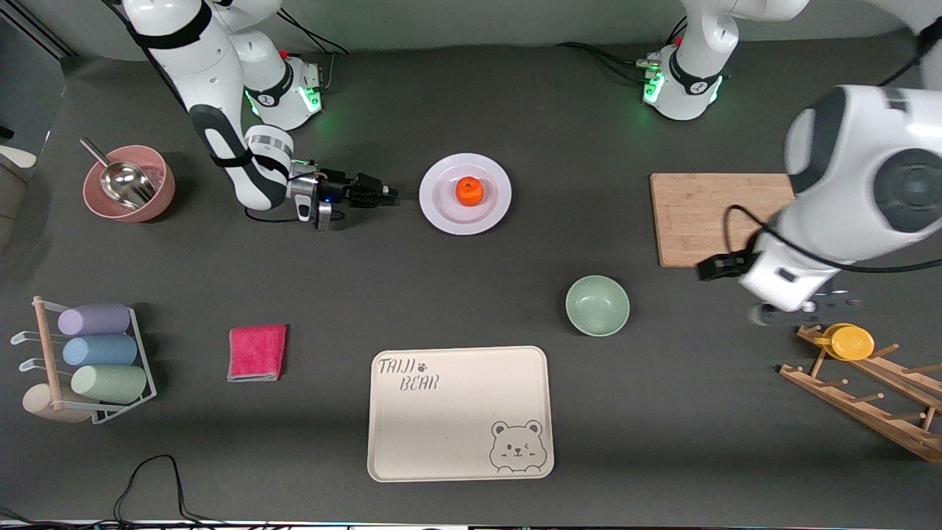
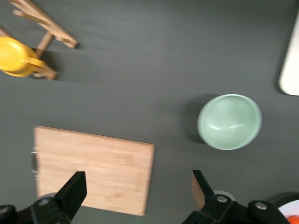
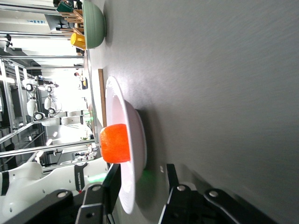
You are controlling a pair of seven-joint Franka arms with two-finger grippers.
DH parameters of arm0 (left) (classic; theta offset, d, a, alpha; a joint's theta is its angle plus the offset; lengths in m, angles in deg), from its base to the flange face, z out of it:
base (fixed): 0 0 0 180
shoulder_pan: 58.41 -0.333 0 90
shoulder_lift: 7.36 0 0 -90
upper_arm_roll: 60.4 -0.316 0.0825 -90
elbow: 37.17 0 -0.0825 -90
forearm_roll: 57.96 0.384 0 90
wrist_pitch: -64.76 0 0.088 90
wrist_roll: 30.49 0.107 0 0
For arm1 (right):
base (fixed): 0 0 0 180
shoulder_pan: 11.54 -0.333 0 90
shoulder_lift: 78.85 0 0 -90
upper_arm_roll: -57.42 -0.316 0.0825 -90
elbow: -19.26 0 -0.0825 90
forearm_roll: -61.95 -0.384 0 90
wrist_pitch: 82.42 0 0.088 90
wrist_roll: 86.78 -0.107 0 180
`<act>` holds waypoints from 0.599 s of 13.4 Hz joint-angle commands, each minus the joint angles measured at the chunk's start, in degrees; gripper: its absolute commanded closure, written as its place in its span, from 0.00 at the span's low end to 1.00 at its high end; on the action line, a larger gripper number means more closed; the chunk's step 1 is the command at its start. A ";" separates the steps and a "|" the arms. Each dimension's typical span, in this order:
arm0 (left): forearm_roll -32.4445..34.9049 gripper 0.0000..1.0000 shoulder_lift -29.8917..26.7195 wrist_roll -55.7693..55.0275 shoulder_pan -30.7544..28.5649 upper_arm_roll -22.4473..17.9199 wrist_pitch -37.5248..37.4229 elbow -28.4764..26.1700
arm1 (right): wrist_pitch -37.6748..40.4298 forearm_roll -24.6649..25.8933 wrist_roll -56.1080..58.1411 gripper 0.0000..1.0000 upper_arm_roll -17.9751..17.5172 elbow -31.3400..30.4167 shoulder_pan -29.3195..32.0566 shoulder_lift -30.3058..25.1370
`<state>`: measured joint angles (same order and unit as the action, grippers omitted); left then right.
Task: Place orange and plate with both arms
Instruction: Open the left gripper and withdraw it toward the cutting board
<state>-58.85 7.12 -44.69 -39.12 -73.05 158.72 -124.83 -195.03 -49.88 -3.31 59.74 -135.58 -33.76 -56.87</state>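
The white plate (image 1: 441, 213) lies on the dark table midway between the two arm bases, with the orange (image 1: 469, 191) on its middle. My right gripper (image 1: 390, 196) lies low and level beside the plate's rim, on the right arm's side, open and empty, with a small gap to the rim. In the right wrist view the plate (image 3: 133, 135) and the orange (image 3: 115, 143) show edge-on, with the rim lined up between the open fingers of my right gripper (image 3: 141, 175). My left gripper (image 1: 809, 305) hangs high over the table beside the cutting board, and in its wrist view it (image 2: 138, 186) is open and empty.
A mint-green bowl (image 1: 597, 305) and a beige bear tray (image 1: 460, 412) lie nearer the camera than the plate. A wooden cutting board (image 1: 717, 217) and a wooden rack with a yellow cup (image 1: 850, 342) are at the left arm's end. A pink bowl with a scoop (image 1: 129, 184), a red cloth (image 1: 257, 352) and a cup rack (image 1: 96, 361) are at the right arm's end.
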 commanded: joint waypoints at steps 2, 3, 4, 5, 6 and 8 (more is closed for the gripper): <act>-0.07 0.00 -3.32 5.22 -5.12 0.25 -3.51 0.21 | -2.70 -5.75 1.61 0.54 -4.25 2.43 -0.80 1.93; 0.01 0.00 -4.11 5.41 -7.23 0.95 -3.78 -0.05 | -2.88 -7.33 1.61 0.54 -5.56 2.87 -0.89 2.11; 0.02 0.00 -4.98 5.58 -10.20 3.13 -3.95 -0.14 | -3.06 -8.83 1.69 0.54 -6.88 3.31 -0.89 2.46; 0.10 0.00 -5.43 6.19 -14.32 6.20 -4.56 -0.14 | -3.76 -10.23 2.13 0.54 -7.59 3.84 -1.24 2.90; 1.41 0.00 -5.95 6.20 -17.58 9.54 -5.61 -0.05 | -4.11 -11.64 3.00 0.54 -8.20 4.63 -1.33 3.68; 2.56 0.00 -6.05 5.68 -18.93 10.98 -5.89 0.30 | -4.11 -12.53 3.28 0.54 -9.00 5.42 -1.50 4.48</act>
<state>-57.69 2.13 -39.27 -56.35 -64.30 154.01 -124.47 -198.45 -59.98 -2.20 51.44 -132.12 -34.46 -54.85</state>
